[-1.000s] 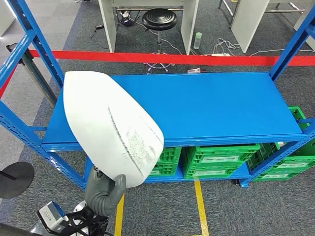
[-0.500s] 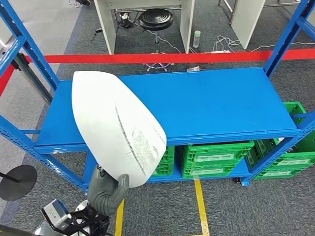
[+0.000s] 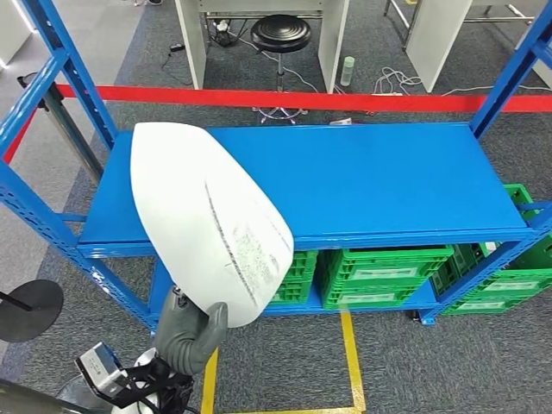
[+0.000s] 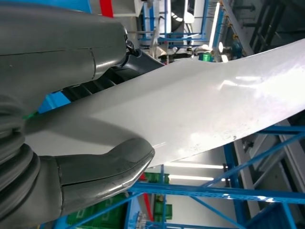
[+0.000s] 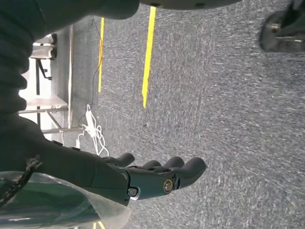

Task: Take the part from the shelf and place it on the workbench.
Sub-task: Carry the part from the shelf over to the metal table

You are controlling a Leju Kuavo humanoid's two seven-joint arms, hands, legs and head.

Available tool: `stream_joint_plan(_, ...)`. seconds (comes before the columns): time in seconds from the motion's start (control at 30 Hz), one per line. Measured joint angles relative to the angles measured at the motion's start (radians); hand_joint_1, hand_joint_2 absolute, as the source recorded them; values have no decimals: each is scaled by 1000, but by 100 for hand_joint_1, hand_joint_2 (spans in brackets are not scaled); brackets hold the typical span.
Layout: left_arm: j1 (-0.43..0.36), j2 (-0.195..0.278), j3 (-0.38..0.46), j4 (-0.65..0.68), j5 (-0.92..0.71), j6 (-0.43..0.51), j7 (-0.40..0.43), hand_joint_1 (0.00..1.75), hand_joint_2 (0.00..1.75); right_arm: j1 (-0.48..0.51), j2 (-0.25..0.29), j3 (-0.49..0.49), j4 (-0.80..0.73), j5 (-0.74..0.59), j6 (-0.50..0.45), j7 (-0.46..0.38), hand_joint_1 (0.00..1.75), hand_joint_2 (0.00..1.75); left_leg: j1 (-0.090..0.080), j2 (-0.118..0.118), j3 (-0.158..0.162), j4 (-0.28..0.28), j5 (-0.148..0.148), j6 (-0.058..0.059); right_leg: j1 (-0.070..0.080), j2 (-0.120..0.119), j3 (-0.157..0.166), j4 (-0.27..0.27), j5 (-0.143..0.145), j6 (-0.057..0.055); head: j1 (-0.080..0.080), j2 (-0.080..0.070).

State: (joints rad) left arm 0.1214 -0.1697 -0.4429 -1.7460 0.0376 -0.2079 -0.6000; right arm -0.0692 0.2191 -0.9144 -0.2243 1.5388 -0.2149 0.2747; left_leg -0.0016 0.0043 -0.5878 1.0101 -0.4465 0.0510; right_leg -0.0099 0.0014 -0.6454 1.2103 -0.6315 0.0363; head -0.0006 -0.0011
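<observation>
The part (image 3: 205, 224) is a large white rounded shell with dark scuff marks. My left hand (image 3: 189, 335) grips its lower edge and holds it up in front of the blue shelf (image 3: 365, 185). In the left wrist view the thick grey thumb (image 4: 104, 171) presses against the white part (image 4: 201, 109), with the other fingers behind it. My right hand (image 5: 144, 179) hangs over grey carpet with its dark fingers stretched out and nothing in them.
The blue shelf's top board is bare; green crates (image 3: 384, 276) fill the level below it. A red tape barrier (image 3: 365, 102) runs behind, with a black stool (image 3: 279, 34) and white desks beyond. A yellow floor line (image 3: 351, 362) leads to the rack.
The view has shifted a little, so the rack sits slightly higher and to the right. The part stays in my left hand, raised in front of the shelf.
</observation>
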Motion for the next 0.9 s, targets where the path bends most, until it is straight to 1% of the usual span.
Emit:
stream_joint_plan(0.03,0,0,0,0,-3,2,1,175,175,0,0,0,0,0,-1,0,0,175,-1,1,-9,0,6,0,0,0,-11,47,-22,3,0,0)
stream_joint_plan(0.07,1,0,0,1,-5,4,1,175,175,1,0,1,0,0,-3,0,0,175,-1,1,-17,1,12,-1,-1,0,-8,64,-24,5,0,0)
stream_joint_plan(0.1,1,0,0,2,-6,6,1,175,175,1,0,1,0,0,-4,0,0,175,-1,1,-25,1,19,-2,-1,0,14,44,-8,7,0,0)
stream_joint_plan(0.13,1,0,0,2,-7,8,1,175,175,1,0,2,0,1,-5,0,0,175,-1,1,-32,2,25,-5,-2,-1,53,-9,21,8,0,0)
stream_joint_plan(0.17,1,0,1,2,-8,8,1,175,175,0,0,3,0,1,-6,0,0,175,-1,0,-39,4,31,-9,-3,-1,101,-82,44,8,0,0)
stream_joint_plan(0.2,1,0,1,2,-8,9,2,175,175,-2,0,5,0,1,-7,0,0,175,-2,0,-45,7,36,-14,-3,0,146,-150,59,6,0,0)
stream_joint_plan(0.23,1,0,1,2,-11,11,2,175,175,-3,0,6,0,2,-8,0,0,175,-4,-1,-48,10,42,-20,-2,2,172,-198,65,2,0,0)
stream_joint_plan(0.27,1,0,0,2,-15,14,3,175,175,-3,0,7,0,2,-9,0,0,175,-6,-1,-51,11,48,-25,-1,4,184,-222,64,-3,0,0)
stream_joint_plan(0.3,0,0,0,2,-20,17,4,175,175,-3,0,8,0,2,-9,-1,0,175,-7,-1,-52,11,54,-30,0,5,183,-226,66,-10,0,0)
stream_joint_plan(0.33,1,0,0,2,-25,21,6,175,175,-1,1,8,0,2,-10,-1,0,175,-7,-1,-53,11,60,-35,-1,4,174,-225,71,-17,0,0)
stream_joint_plan(0.37,1,0,0,2,-27,24,6,175,175,0,1,9,1,2,-11,-1,0,175,-6,-2,-57,15,54,-41,-3,2,168,-226,78,-26,-1,0)
stream_joint_plan(0.4,2,1,0,2,-28,26,7,175,175,1,1,9,1,1,-12,-2,0,175,-5,-4,-63,32,30,-47,-5,-1,161,-227,86,-35,-3,0)
stream_joint_plan(0.43,2,1,0,2,-29,28,7,175,175,1,2,9,2,0,-12,-2,0,175,-3,-5,-75,68,-10,-53,-6,-3,152,-228,96,-42,-5,0)
stream_joint_plan(0.47,3,1,0,2,-29,29,7,175,175,1,1,9,2,0,-13,-3,0,175,-2,-5,-89,123,-63,-59,-6,-5,144,-227,105,-46,-8,0)
stream_joint_plan(0.5,3,2,0,2,-28,30,8,175,175,1,1,9,2,0,-14,-3,0,175,0,-5,-103,189,-111,-63,-5,-7,135,-226,114,-48,-9,0)
stream_joint_plan(0.53,4,2,0,2,-26,30,8,175,175,1,1,9,2,0,-15,-3,0,175,1,-5,-112,248,-141,-66,-4,-8,126,-225,123,-49,-9,0)
stream_joint_plan(0.57,6,3,0,2,-23,29,9,175,175,2,1,9,2,-1,-15,-3,0,175,2,-5,-107,281,-150,-65,-3,-8,116,-223,131,-49,-9,0)
stream_joint_plan(0.6,7,4,0,2,-20,27,10,175,175,2,1,9,2,-1,-15,-3,0,175,1,-5,-86,277,-140,-63,-1,-9,105,-221,138,-49,-9,0)
stream_joint_plan(0.63,7,5,0,2,-17,26,11,175,175,2,2,9,2,-2,-15,-3,0,175,1,-5,-47,234,-117,-57,1,-8,97,-220,144,-48,-9,0)
stream_joint_plan(0.67,7,5,0,2,-16,26,11,175,175,1,2,9,2,-2,-16,-3,0,175,-1,-5,4,163,-94,-49,3,-8,91,-218,149,-48,-9,0)
stream_joint_plan(0.7,7,5,-1,2,-16,25,12,175,175,1,3,9,2,-2,-16,-3,0,175,-4,-6,53,88,-81,-38,5,-7,85,-217,154,-45,-9,0)
stream_joint_plan(0.73,7,5,-1,2,-16,24,12,175,175,1,4,9,2,-2,-16,-2,0,175,-7,-6,89,28,-75,-30,6,-7,81,-217,160,-41,-9,0)
stream_joint_plan(0.77,6,5,-1,2,-16,24,12,175,175,1,5,9,2,-2,-17,-2,0,175,-10,-7,108,-8,-75,-23,5,-6,77,-216,166,-36,-9,0)
stream_joint_plan(0.8,6,5,-1,2,-16,23,12,175,175,1,6,9,2,-2,-17,-2,0,175,-12,-7,111,-21,-77,-20,5,-7,73,-217,172,-30,-9,0)
stream_joint_plan(0.83,7,5,-1,2,-15,23,12,175,175,1,6,9,2,-2,-18,-1,0,175,-13,-7,107,-27,-71,-17,4,-7,70,-218,179,-22,-9,0)
stream_joint_plan(0.87,6,5,-2,2,-15,23,12,175,175,1,6,9,2,-2,-18,-1,0,175,-11,-5,103,-31,-63,-13,4,-6,67,-215,177,-17,-8,0)
stream_joint_plan(0.9,6,5,-3,2,-15,23,12,175,175,1,5,9,2,-2,-18,-1,0,175,-8,-3,97,-36,-54,-8,4,-5,59,-203,160,-11,-7,0)
